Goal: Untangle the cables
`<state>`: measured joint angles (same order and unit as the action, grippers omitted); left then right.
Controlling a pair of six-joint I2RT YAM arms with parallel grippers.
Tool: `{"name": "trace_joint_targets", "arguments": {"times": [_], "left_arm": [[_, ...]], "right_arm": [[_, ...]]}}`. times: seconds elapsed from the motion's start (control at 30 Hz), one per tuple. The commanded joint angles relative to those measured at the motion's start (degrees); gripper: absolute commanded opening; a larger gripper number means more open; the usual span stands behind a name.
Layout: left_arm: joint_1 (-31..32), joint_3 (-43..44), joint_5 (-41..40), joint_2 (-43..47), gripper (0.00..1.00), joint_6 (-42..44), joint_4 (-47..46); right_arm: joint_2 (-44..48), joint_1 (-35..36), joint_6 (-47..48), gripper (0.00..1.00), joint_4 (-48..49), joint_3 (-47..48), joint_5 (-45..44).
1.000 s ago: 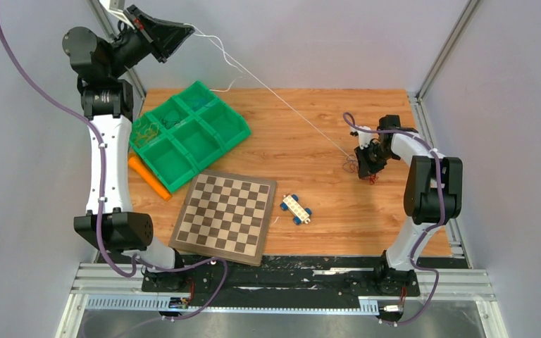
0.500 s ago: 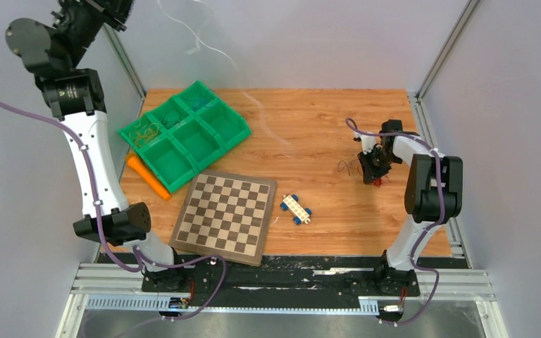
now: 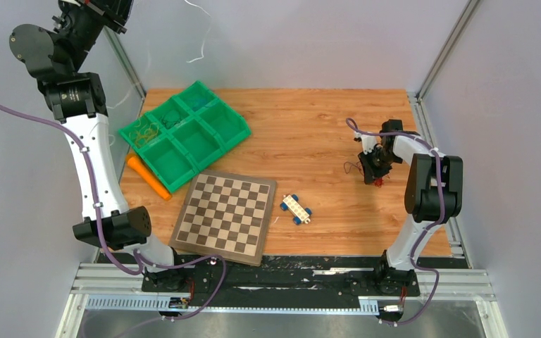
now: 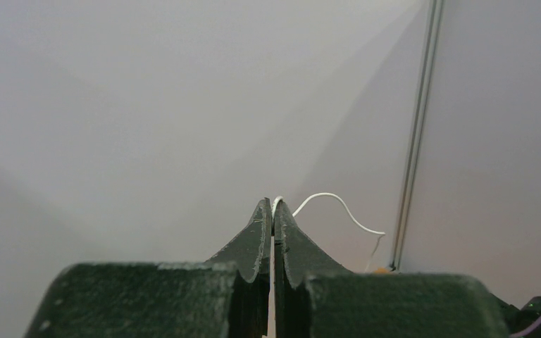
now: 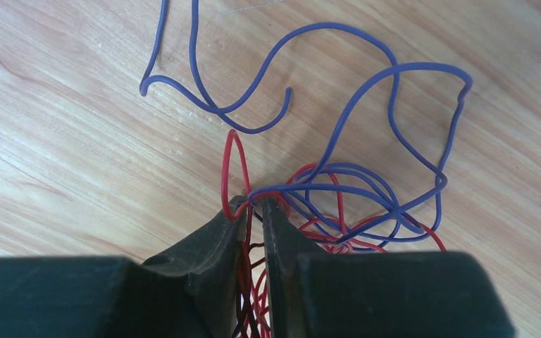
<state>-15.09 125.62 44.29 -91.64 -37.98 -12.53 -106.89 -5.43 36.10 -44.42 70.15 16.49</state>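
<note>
My right gripper [image 5: 253,204] rests low on the wooden table [image 3: 303,134] at the right and is shut on a clump of red and blue cables [image 5: 366,204]. Red strands run between its fingers, and blue loops spread out beyond the tips. In the top view the clump [image 3: 356,167] lies at the fingertips of the right gripper [image 3: 375,169]. My left gripper [image 4: 272,204] is raised high at the far left, pointing at the grey wall, and is shut on a white wire [image 4: 338,208]. That wire [image 3: 202,39] hangs loose near the back wall.
A green compartment tray [image 3: 220,144] sits at the back left with an orange marker [image 3: 148,176] beside it. A chessboard [image 3: 225,215] lies at the front centre. A small white-and-blue toy car [image 3: 296,208] is to its right. Metal frame posts stand at the corners.
The white wire was stretched taut from the left gripper to the clump. The left arm swung up and left, and the wire now hangs free of the clump. The right gripper barely moved.
</note>
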Motion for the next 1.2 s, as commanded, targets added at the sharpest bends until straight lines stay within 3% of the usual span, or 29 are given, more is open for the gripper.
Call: {"name": "trace_joint_targets", "arguments": {"times": [0.0,0.3,0.47,0.63,0.93,1.17], "left_arm": [[-0.9,0.4,-2.2,1.5,0.00,2.2,-2.3],[-0.5,0.6,-2.1,-2.7,0.00,1.2,-6.6],[2.9,-3.0,2.5,-4.4,0.00,1.9,-15.0],[6.3,-6.5,1.7,-6.5,0.00,2.3,-18.7],[5.9,-19.2,-8.1,-5.2,0.00,17.4,-14.7],[5.6,-13.9,-6.8,-8.4,0.00,13.3,-15.1]], "right_arm": [[-1.0,-0.2,-0.1,0.19,-0.7,1.1,-0.4],[-0.2,-0.1,-0.1,0.19,-0.7,-0.2,-0.2],[-0.4,-0.2,-0.2,0.19,-0.7,0.0,-0.4],[-1.0,-0.2,-0.7,0.20,-1.1,0.9,-0.4],[-0.4,-0.2,-0.9,0.20,-1.4,0.3,-0.2],[-1.1,-0.2,-1.3,0.20,-1.5,0.8,-0.1]]}}
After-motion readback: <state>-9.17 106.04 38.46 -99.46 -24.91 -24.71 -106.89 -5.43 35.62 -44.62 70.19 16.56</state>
